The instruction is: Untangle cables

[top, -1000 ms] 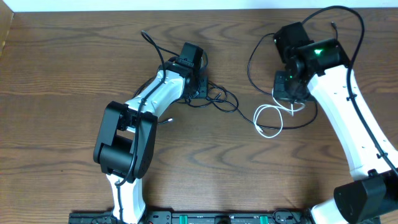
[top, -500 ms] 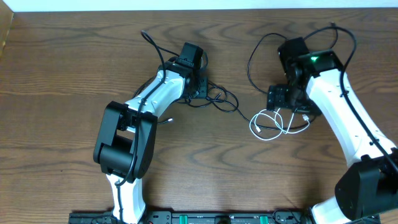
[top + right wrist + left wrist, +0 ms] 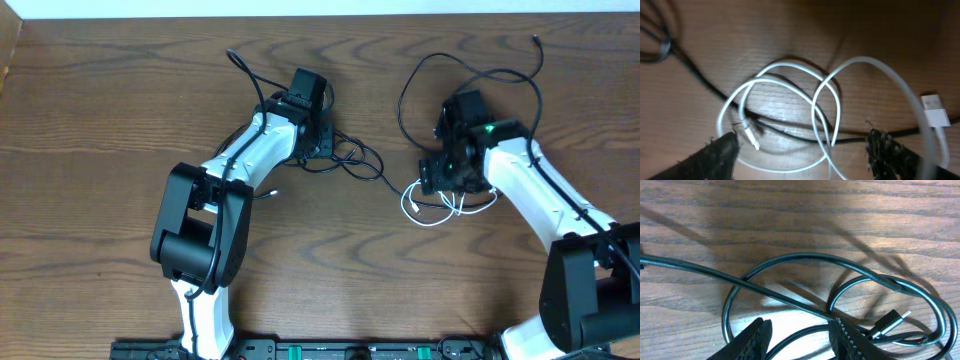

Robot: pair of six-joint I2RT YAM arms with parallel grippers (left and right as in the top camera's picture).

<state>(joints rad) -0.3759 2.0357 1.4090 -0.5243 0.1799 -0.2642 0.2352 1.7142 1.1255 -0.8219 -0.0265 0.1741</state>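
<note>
One white cord point(image 3: 790, 63) in loops just beneath the right tool point(image 3: 802, 150).

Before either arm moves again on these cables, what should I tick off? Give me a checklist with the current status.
1. Jaws of the right claw open above the white cord: ok.
2. White cord free of the black cord: not ok; the black cord crosses its loops.
3. Both white ends in view, USB plug and small plug: ok.
4. Grip of the left claw on the black cord: not ok; jaws apart, a strand runs between them.
5. Black loops by the left claw undone: not ok; they overlap.
</note>
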